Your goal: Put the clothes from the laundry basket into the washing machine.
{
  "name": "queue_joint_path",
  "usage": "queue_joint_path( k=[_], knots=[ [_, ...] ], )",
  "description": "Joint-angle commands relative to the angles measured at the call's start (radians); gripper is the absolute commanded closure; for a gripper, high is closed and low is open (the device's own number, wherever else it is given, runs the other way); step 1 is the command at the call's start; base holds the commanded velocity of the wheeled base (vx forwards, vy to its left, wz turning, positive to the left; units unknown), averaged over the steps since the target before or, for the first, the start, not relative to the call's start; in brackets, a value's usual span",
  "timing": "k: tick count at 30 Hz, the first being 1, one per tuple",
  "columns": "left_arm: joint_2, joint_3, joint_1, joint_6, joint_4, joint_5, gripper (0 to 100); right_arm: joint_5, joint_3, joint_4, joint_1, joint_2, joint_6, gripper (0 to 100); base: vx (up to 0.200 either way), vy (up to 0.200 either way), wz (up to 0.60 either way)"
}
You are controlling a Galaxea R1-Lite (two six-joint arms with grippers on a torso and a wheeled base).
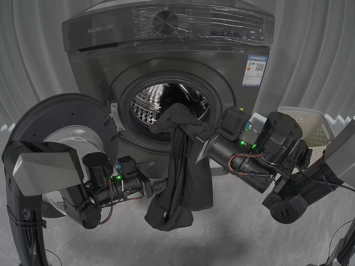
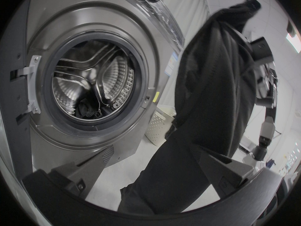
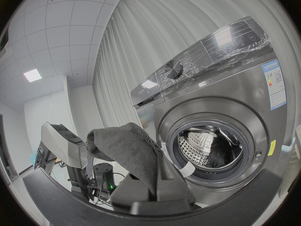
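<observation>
Two end effectors attend one black garment (image 1: 185, 181): the right end effector (image 1: 198, 135) grips its top, holding it at the washing machine's (image 1: 103, 71) open mouth for loading. The left end effector (image 1: 161, 185) sits spread open around the dangling tail, likely to lift it clear.

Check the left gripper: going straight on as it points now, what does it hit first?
Probably the black garment hanging from the right gripper. The left gripper points at its lower half, fingers open, with the cloth close ahead; exact depth is unclear.
</observation>
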Motion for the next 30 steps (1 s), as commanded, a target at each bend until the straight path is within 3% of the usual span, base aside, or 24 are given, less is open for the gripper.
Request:
queue_joint_path(
  k=[1,4,16,25,30],
  knots=[
    [-0.007,0.024,0.004,0.039,0.000,-0.020,0,0.000,-0.001,-0.001,-0.011,0.003,-0.001,100,0.000,0.000,0.00],
    [-0.012,0.022,0.010,0.050,0.000,-0.018,0,0.000,0.002,0.001,-0.021,0.003,-0.001,100,0.000,0.000,0.00],
    [-0.036,0.033,0.004,0.037,0.000,-0.026,0,0.000,-0.006,0.001,-0.018,0.006,-0.001,100,0.000,0.000,0.00],
    [0.056,-0.128,0.013,0.027,0.004,0.005,0,0.000,-0.001,0.001,-0.011,0.007,-0.001,100,0.000,0.000,0.00],
    [0.050,-0.126,0.034,0.016,0.001,0.008,0,0.000,0.002,-0.001,-0.017,0.006,-0.003,100,0.000,0.000,0.00]
  ],
)
